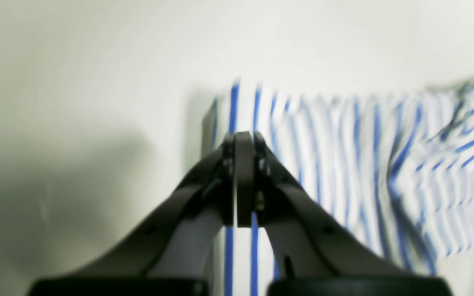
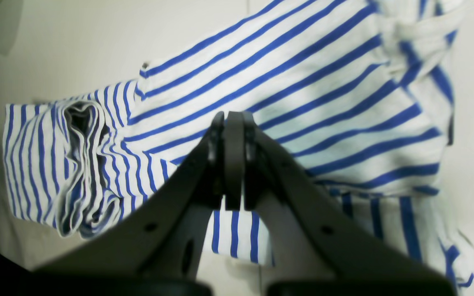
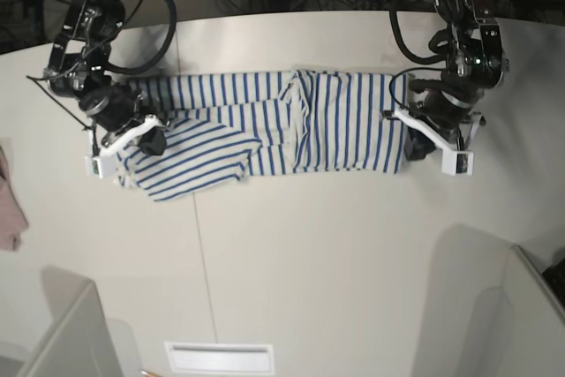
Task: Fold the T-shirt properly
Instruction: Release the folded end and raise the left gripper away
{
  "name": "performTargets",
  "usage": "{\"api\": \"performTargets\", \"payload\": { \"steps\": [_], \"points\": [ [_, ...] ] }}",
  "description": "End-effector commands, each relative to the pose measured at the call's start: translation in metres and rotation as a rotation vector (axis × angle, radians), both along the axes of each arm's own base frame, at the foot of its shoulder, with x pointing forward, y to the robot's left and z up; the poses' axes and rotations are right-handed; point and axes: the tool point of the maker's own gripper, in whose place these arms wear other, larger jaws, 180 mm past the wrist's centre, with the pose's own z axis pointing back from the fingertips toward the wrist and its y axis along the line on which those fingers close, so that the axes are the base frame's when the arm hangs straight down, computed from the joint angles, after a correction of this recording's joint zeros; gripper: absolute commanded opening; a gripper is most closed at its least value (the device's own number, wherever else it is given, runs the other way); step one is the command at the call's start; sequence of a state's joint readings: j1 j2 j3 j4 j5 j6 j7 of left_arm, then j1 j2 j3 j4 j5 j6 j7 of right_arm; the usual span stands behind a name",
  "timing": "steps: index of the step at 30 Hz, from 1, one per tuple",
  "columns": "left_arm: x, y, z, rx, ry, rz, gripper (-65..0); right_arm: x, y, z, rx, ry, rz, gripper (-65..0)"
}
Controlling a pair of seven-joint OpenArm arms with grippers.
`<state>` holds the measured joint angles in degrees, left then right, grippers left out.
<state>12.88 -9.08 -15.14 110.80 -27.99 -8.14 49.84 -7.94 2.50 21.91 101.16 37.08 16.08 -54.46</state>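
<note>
The left gripper (image 1: pixel 244 139) has its two dark jaws pressed flat together, and in the left wrist view their tips sit right at the edge of the T-shirt (image 1: pixel 344 164), with striped cloth showing both beyond the tips and below them between the jaw arms; whether a fold of cloth is pinched between the pads cannot be told, since that view is blurred. In the base view this gripper (image 3: pixel 408 126) is at the end of the shirt on that view's right, high over the hem edge. The right gripper (image 2: pixel 233 119) is likewise clenched, jaws meeting with no gap, and hangs over the striped fabric; in its wrist view the cloth lies behind and under the tips, and no cloth is seen caught between them. In the base view it (image 3: pixel 152 139) sits at the shirt's other end, over the sleeve part that angles down toward the near side. The T-shirt (image 3: pixel 282 125), white with thin blue stripes, lies stretched out sideways across the far half of the pale table (image 3: pixel 335 253), between the two arms, with a bunched ridge of folds running across its middle and crumpled layers near the right gripper's end. A pinkish cloth (image 3: pixel 9 205) lies at the table's edge on the base view's left, well apart from the shirt.
</note>
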Motion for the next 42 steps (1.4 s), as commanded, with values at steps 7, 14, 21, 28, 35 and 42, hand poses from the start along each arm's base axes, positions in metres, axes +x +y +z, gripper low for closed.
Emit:
{"api": "performTargets", "payload": {
  "steps": [7, 14, 21, 28, 35, 42],
  "points": [
    [0.027, -0.018, -0.009, -0.027, -0.001, -0.051, -65.0, 0.012, -0.003, 0.015, -0.003, -0.059, -0.005, -65.0],
    [0.005, -0.008, -0.065, -0.049, 0.138, -0.010, -65.0, 0.010, -0.007, 0.014, -0.006, -0.057, -0.013, -65.0],
    [0.008, -0.010, -0.051, -0.032, 0.050, -0.054, -65.0, 0.010, -0.006, 0.014, -0.005, -0.055, -0.011, -65.0],
    [0.008, -0.013, -0.035, -0.014, 0.005, -0.068, -65.0, 0.010, -0.006, 0.013, -0.003, -0.055, -0.013, -65.0],
    [0.014, -0.006, -0.046, -0.040, 0.033, -0.039, -65.0, 0.008, -0.008, 0.010, -0.006, -0.044, -0.014, -65.0],
    [-0.031, 0.082, 0.010, -0.077, -0.094, 0.175, -65.0, 0.005, -0.050, 0.014, 0.005, 0.033, -0.120, -65.0]
  ]
}}
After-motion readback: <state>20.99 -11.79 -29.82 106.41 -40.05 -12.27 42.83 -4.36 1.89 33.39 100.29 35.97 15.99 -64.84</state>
